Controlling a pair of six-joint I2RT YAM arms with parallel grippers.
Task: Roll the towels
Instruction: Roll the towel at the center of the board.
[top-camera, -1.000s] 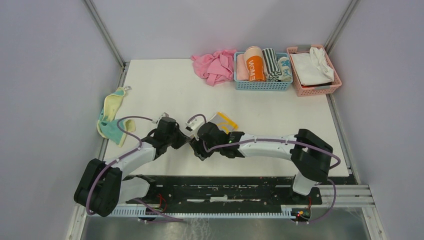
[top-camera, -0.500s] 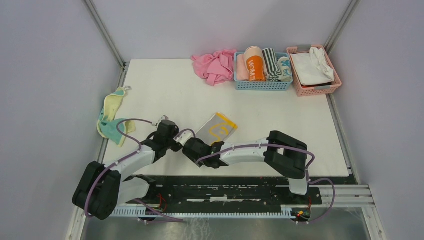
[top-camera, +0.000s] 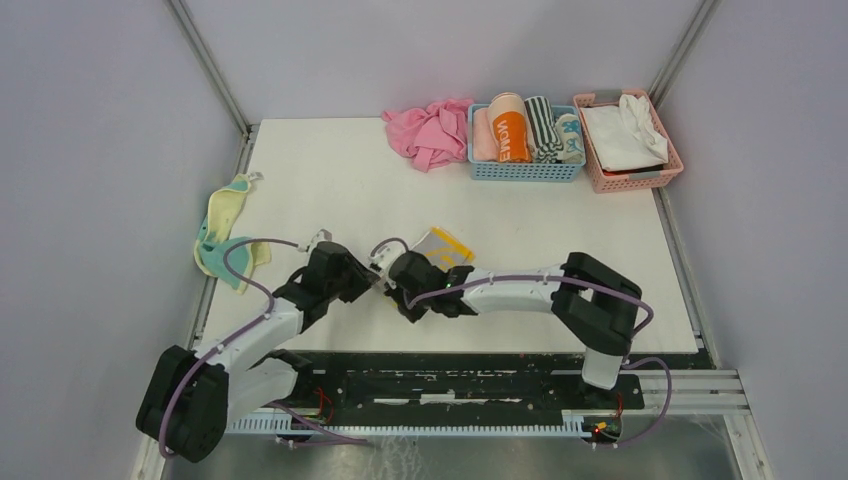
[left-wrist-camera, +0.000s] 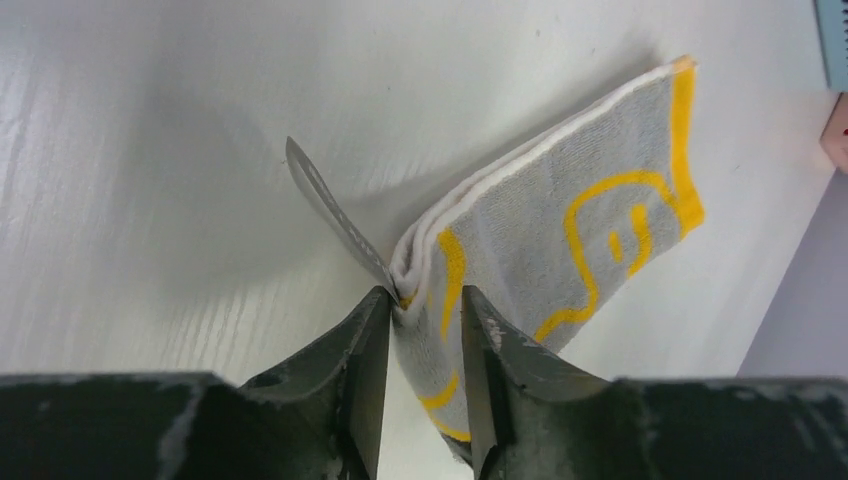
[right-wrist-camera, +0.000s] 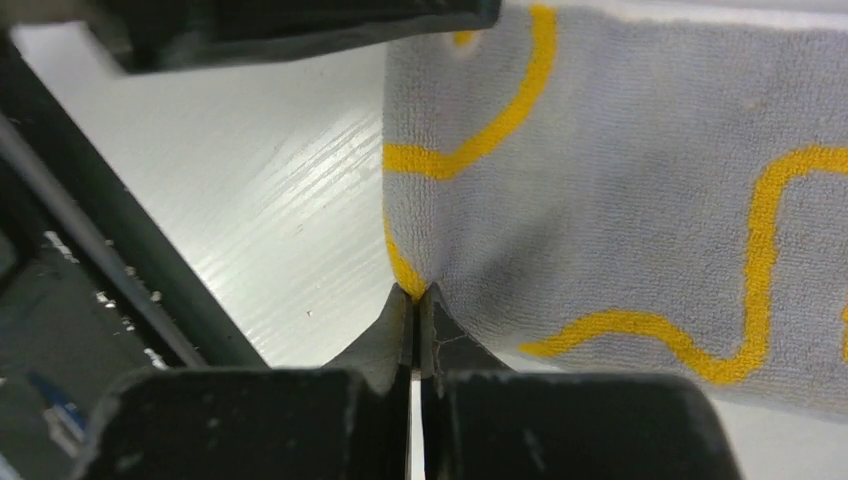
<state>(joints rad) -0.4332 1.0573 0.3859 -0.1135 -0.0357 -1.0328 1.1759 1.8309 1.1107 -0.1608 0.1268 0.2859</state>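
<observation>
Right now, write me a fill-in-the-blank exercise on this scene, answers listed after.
The left tool opens while the right tool pinches the grey towel, whose marks are ____.
The rolled towels fill the basket whose colour is ____.
The pink basket holds a ____ cloth.
The yellow-and-teal towel lies untouched at the table's ____ edge.
Missing words: yellow; blue; white; left.
</observation>
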